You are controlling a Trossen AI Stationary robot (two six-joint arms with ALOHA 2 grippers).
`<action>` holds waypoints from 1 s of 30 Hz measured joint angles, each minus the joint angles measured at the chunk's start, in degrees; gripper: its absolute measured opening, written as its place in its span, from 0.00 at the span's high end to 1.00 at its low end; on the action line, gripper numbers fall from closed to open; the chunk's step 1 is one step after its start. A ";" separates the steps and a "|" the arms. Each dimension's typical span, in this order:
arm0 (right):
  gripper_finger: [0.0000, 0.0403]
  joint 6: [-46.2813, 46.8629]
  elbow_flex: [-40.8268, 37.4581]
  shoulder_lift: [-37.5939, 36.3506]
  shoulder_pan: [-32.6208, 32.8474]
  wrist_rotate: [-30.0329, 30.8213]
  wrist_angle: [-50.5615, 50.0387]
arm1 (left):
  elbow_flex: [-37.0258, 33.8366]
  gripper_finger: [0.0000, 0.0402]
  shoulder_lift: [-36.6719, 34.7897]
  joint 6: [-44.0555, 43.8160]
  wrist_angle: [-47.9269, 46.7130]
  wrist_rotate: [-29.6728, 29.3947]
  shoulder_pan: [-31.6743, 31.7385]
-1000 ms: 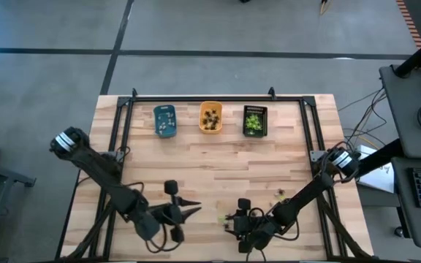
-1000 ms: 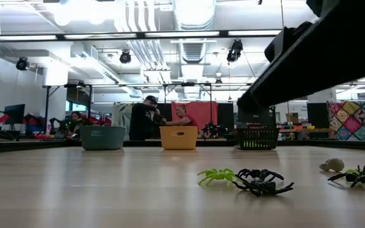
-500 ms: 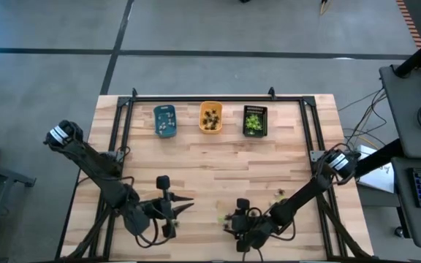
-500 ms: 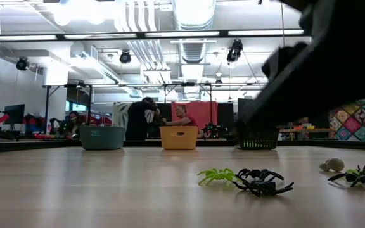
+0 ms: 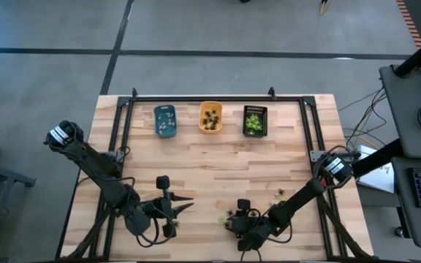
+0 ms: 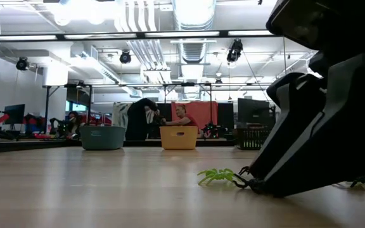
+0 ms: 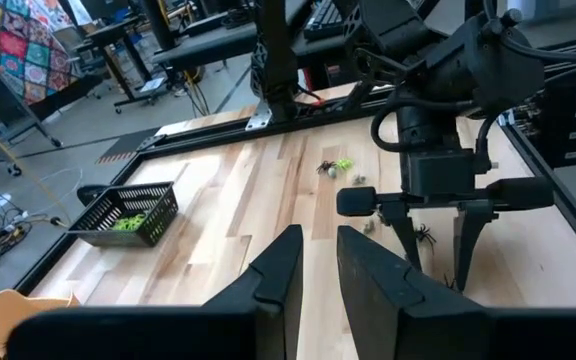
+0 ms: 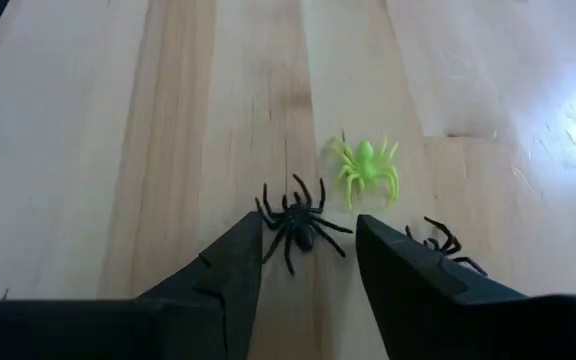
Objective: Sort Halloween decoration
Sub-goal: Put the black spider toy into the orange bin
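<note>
Right gripper [image 8: 303, 260]: low over the pale wooden counter [image 5: 218, 161], fingers parted, straddling a small black plastic spider [image 8: 298, 222]; nothing grasped yet.
Neighbours: yellow-green plastic spider [image 8: 368, 168] just beyond; second black spider [image 8: 443, 245] beside one finger.
Left gripper [image 7: 313, 275]: waiting at front-left, fingers nearly together, empty.
Advice: centre on the body, seat tips, squeeze without snagging neighbours.

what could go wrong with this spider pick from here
The right gripper has its fingers open around a black spider. A yellow-green spider and a second black spider lie close by, so closing could snag or knock one, or catch only thin legs and let the spider slip.
</note>
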 joint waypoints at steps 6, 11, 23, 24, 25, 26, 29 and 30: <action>0.72 -1.65 0.04 0.92 -0.05 -0.67 0.51 | 0.00 0.88 0.04 -0.01 -0.04 -0.02 0.00; 0.81 -1.62 0.13 2.04 -0.55 -2.15 1.09 | 0.00 0.88 0.04 -0.01 -0.07 -0.02 0.00; 0.97 -3.33 -0.13 0.30 -0.68 -2.76 1.02 | 0.00 0.88 0.09 0.00 -0.09 -0.02 0.00; 0.98 -3.35 -0.15 0.03 -0.68 -2.73 0.86 | 0.00 0.88 0.09 -0.01 -0.09 -0.02 0.00; 0.98 -3.37 -0.19 -0.19 -0.69 -2.73 0.60 | 0.00 0.88 0.09 -0.02 -0.09 -0.02 0.00; 0.98 -3.38 -0.22 -0.25 -0.72 -2.71 0.60 | 0.00 0.88 0.09 -0.02 -0.09 -0.02 0.00; 0.98 -3.38 -0.22 -0.58 -0.72 -2.57 0.64 | 0.00 0.88 0.09 -0.02 -0.09 -0.02 0.00; 0.98 -3.36 -0.24 -0.75 -0.72 -2.55 0.63 | 0.00 0.88 0.09 -0.02 -0.07 -0.02 0.00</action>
